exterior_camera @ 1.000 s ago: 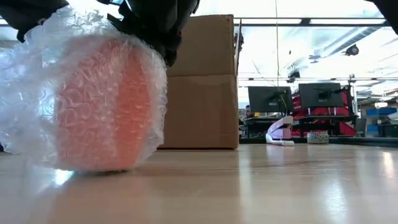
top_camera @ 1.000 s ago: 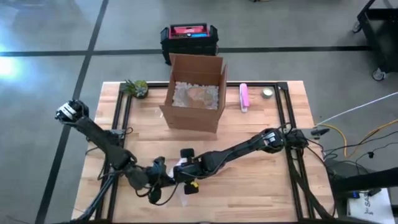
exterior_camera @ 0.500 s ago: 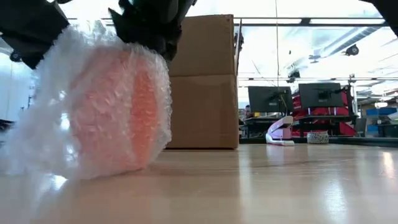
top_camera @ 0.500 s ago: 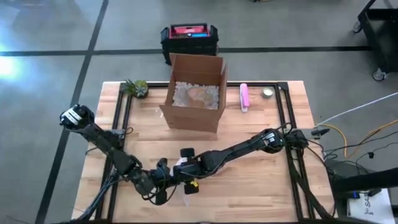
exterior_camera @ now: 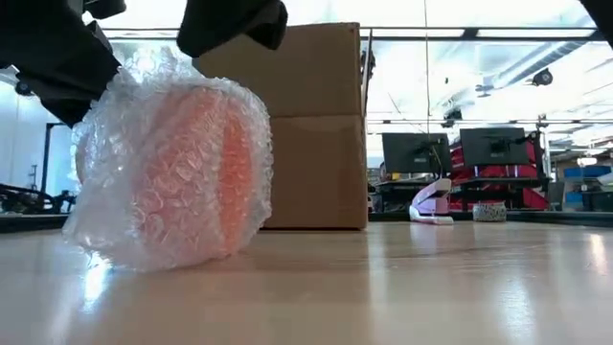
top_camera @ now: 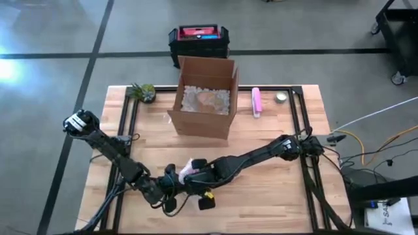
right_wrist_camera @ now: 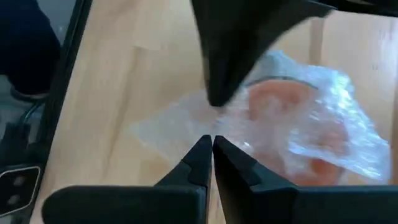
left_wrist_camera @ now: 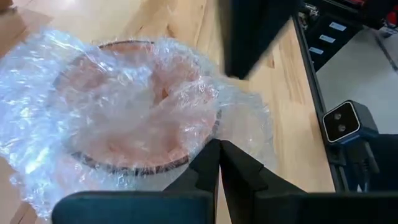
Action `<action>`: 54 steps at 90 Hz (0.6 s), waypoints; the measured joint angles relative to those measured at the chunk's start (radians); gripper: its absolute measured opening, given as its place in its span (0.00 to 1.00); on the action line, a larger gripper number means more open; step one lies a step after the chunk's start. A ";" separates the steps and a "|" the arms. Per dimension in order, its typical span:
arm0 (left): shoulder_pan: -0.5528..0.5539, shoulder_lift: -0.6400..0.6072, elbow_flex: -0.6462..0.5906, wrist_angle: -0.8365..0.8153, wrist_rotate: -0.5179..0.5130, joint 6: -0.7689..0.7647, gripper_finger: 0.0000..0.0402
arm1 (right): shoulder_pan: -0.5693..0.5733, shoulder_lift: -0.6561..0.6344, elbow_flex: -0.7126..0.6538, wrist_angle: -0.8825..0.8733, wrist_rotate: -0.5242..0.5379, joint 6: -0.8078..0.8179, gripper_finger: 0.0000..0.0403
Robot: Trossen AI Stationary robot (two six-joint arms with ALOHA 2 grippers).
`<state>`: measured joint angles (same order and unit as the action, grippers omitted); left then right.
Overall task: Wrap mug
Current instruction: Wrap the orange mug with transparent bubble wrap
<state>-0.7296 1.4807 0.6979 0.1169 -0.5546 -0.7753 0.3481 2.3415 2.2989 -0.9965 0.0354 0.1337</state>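
A: Where is the mug (exterior_camera: 187,172) located?

B: It is seen near the front edge of the table (top_camera: 274,140), at the left-centre, and is enclosed in bubble wrap (left_wrist_camera: 37,106). In the low view it rests tilted on the wood, and the box (top_camera: 204,98) is placed well behind it.

A: How is the left gripper (left_wrist_camera: 219,155) positioned?

B: It is placed against the wrapped mug from the mug's left side. Its fingers are pressed together with no bubble wrap visible between the tips, as shown in the left wrist view.

A: And the right gripper (right_wrist_camera: 212,146)?

B: It is positioned just beside the mug on the opposite side. Its fingers are closed tip to tip; whether film is caught between them cannot be determined.

A: What else is laid out on the table?

B: A small plant (top_camera: 143,92) is set at the rear left corner. A pink object (top_camera: 257,102) and a small round tin (top_camera: 281,97) are placed to the right of the box. A black and red case (top_camera: 198,39) is seen on the floor beyond the table.
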 joint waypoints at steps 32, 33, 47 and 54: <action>0.001 -0.002 -0.001 0.020 0.023 -0.001 0.00 | -0.029 0.037 -0.028 0.022 0.078 -0.042 0.01; 0.001 -0.003 -0.001 0.021 0.025 -0.001 0.00 | -0.030 0.037 -0.028 0.021 0.080 -0.045 0.01; 0.000 -0.035 -0.001 0.022 0.048 0.000 0.00 | -0.032 0.033 -0.025 0.001 0.085 -0.068 0.01; -0.002 -0.057 -0.001 0.022 0.051 0.004 0.00 | -0.032 0.025 -0.019 0.005 0.086 -0.075 0.01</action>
<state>-0.7319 1.4241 0.6968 0.1392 -0.5035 -0.7715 0.3157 2.3664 2.2797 -0.9911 0.1210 0.0590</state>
